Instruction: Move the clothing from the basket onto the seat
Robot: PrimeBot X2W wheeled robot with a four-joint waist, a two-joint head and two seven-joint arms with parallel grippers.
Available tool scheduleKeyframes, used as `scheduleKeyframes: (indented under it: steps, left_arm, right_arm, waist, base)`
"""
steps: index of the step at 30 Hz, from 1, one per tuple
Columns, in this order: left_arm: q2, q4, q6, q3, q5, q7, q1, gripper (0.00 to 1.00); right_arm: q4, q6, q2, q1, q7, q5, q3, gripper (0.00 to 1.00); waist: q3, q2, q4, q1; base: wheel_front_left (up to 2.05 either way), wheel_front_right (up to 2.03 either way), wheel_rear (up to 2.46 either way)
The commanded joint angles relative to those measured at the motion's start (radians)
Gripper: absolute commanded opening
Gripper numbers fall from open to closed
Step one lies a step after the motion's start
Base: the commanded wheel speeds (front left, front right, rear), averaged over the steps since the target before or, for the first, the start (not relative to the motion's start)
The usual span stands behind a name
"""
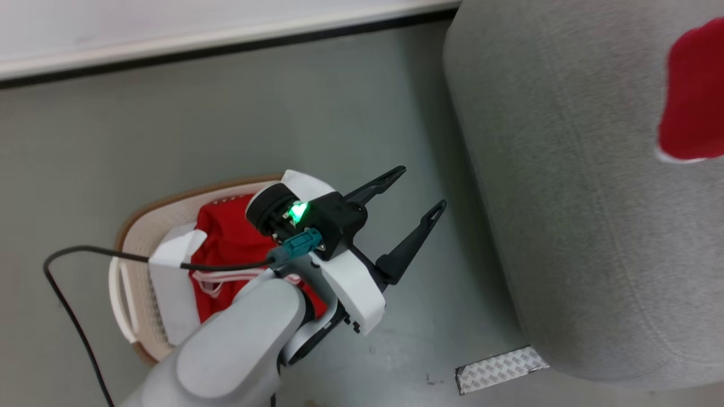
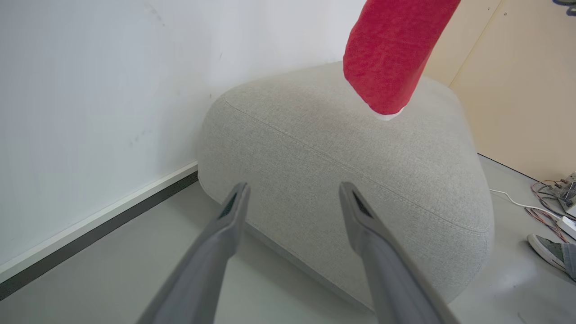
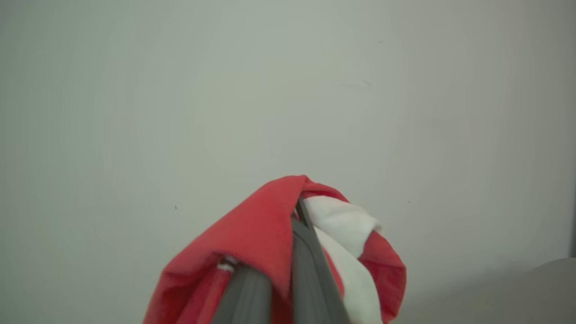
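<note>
Currently right gripper (image 3: 299,209) jaws clamp a red garment (image 3: 252,234) above the seat (image 2: 337,153); shallow pinch may slip, dropping it on floor (image 1: 283,113). Left gripper (image 1: 421,189) jaws wide, empty, near basket (image 1: 169,206) holding more clothing (image 1: 229,243).

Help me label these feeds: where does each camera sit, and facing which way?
Head: up high, looking down at floor, basket, seat; left forearm and open left pincer show.
Left wrist: looks along its spread fingers toward seat and wall.
Right wrist: faces a plain pale surface; right pincer shut on red garment.
Shared: head and left wrist both show seat and garment.
</note>
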Motion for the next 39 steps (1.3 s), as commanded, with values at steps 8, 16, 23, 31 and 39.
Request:
scheduleKeyframes:
  steps: [8, 16, 23, 31, 39]
  left_arm:
    - [0.015, -0.015, 0.004, 0.007, 0.009, -0.007, -0.033, 1.00]
    - [0.018, -0.023, 0.025, 0.027, -0.005, -0.026, -0.031, 1.00]
    - [0.019, -0.017, 0.033, 0.028, -0.015, -0.031, -0.017, 1.00]
    - [0.014, -0.004, 0.035, 0.026, -0.024, -0.039, -0.021, 1.00]
    - [0.014, 0.003, 0.038, 0.026, -0.039, -0.039, -0.024, 1.00]
  right_arm:
    - [0.154, -0.002, -0.120, -0.148, 0.001, 0.000, -0.102, 0.00]
    - [0.358, -0.002, -0.186, -0.199, 0.013, -0.075, -0.076, 0.00]
    - [0.518, -0.002, -0.205, -0.200, 0.078, -0.123, -0.019, 0.00]
    - [0.674, -0.002, -0.210, -0.221, 0.240, -0.100, 0.072, 0.00]
    - [0.730, -0.002, -0.232, -0.222, 0.381, -0.058, 0.168, 0.00]
  waist:
    - [0.123, -0.0001, 0.111, -0.0002]
    - [0.157, -0.0001, 0.161, -0.0002]
    - [0.160, -0.0001, 0.179, -0.0002]
    - [0.153, -0.0001, 0.188, -0.0002]
    - [0.140, -0.0001, 0.186, -0.0002]
  base:
    - [0.00, 0.00, 0.00]
    - [0.00, 0.00, 0.00]
    - [0.00, 0.00, 0.00]
    - [0.00, 0.00, 0.00]
    - [0.00, 0.00, 0.00]
